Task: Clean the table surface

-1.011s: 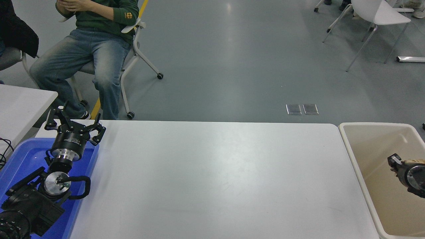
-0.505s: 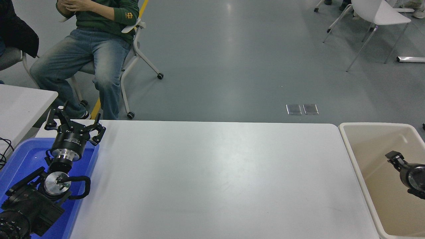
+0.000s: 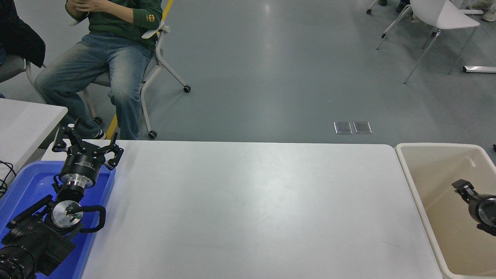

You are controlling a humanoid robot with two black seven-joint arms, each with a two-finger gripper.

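Observation:
The table surface (image 3: 252,209) is a wide matte white top that fills the middle of the head view, with nothing lying on it. My left gripper (image 3: 86,142) is parked at the lower left above a blue tray, open and holding nothing. My right gripper (image 3: 462,186) comes in from the right edge and hangs inside the beige tub (image 3: 403,157), off the table's right end. Only part of it shows, and I see nothing in its grasp.
The blue tray (image 3: 23,186) sits on the table's left end under the left arm. A smaller white table (image 3: 23,120) stands at far left. A person (image 3: 104,50) sits on a wheeled chair beyond the far left corner. White chairs (image 3: 445,15) stand at top right.
A tan thing seen at the right gripper one second ago no longer shows. That gripper has shifted slightly over the tub. The left arm has not moved.

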